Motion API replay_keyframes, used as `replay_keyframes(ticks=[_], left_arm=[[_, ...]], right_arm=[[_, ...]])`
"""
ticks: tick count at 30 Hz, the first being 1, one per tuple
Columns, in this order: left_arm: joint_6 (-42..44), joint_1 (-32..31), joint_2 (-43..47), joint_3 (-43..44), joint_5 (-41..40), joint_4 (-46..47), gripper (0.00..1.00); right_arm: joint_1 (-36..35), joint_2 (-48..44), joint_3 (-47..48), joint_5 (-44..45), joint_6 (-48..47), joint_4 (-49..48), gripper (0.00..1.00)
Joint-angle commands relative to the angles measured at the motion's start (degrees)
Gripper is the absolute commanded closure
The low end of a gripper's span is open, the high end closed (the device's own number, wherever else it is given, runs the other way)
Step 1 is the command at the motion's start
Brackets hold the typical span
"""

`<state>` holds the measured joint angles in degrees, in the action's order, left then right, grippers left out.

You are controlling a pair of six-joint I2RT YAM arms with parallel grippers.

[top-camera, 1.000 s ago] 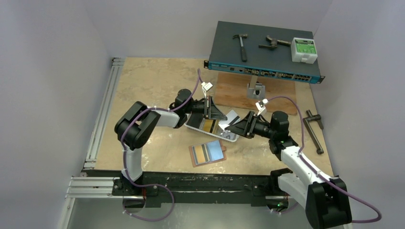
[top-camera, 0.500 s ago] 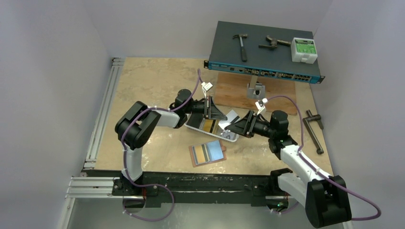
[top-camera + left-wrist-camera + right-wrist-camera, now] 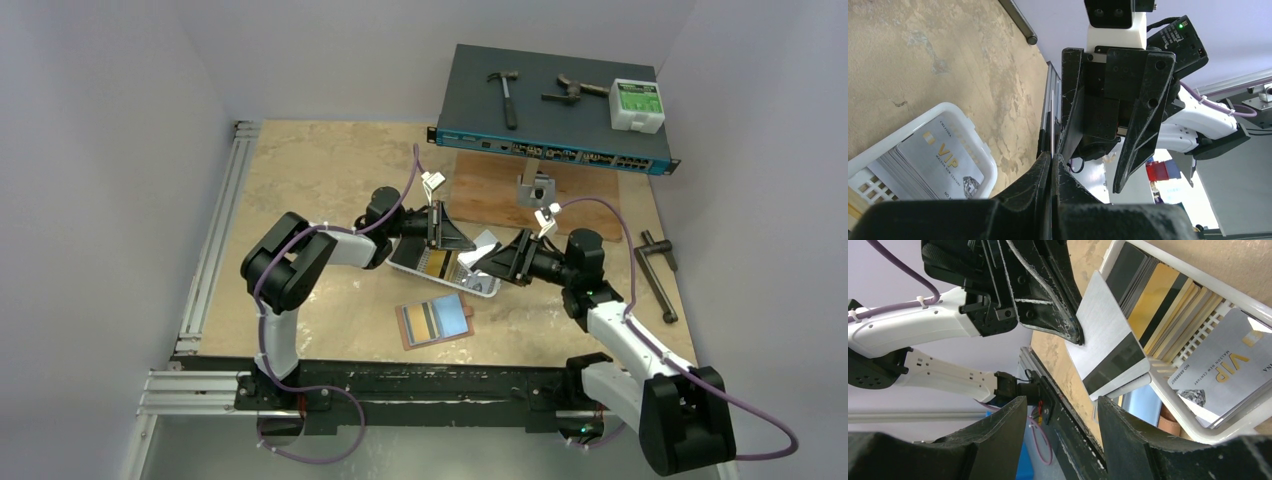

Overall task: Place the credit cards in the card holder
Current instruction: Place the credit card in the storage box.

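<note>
My left gripper (image 3: 1053, 159) is shut on the edge of a silver credit card (image 3: 1108, 342) with a black stripe, holding it up above the white tray (image 3: 487, 290). In the top view this card (image 3: 486, 243) juts from the left gripper (image 3: 467, 244) toward my right gripper (image 3: 488, 263). The right gripper (image 3: 1063, 407) is open, and the card's free end hangs just ahead of its fingers without touching them. More credit cards stand in the tray, with a silver VIP card (image 3: 1230, 370) lying flat. The reddish-brown card holder (image 3: 405, 326) lies open nearer the arms, black, yellow and blue cards on it.
A blue network switch (image 3: 550, 120) at the back carries a hammer (image 3: 506, 95), a clamp and a white box (image 3: 637, 104). A wooden board (image 3: 490, 195) with a metal bracket lies before it. A black clamp (image 3: 657, 275) rests on the right of the table.
The right gripper has crept a little toward the held card. The left arm and the card holder have stayed put.
</note>
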<state>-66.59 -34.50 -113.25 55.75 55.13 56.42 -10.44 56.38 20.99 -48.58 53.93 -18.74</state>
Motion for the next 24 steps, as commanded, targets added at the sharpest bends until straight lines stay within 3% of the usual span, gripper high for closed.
replay_keyframes(ticks=[1, 18, 24], left_arm=[[-1.02, 0.15, -0.03, 1.21, 0.99, 4.55, 1.00], [-1.35, 0.19, -0.04, 1.18, 1.29, 5.06, 1.00], [-1.64, 0.06, -0.45, 1.22, 1.38, 5.60, 1.00]], right_arm=[[0.06, 0.77, 2.28, 1.11, -1.43, -1.12, 0.46], [0.10, 1.10, 1.99, 2.10, -0.80, -2.35, 0.46], [0.06, 1.58, 0.03, 3.13, 5.97, -13.52, 0.48]])
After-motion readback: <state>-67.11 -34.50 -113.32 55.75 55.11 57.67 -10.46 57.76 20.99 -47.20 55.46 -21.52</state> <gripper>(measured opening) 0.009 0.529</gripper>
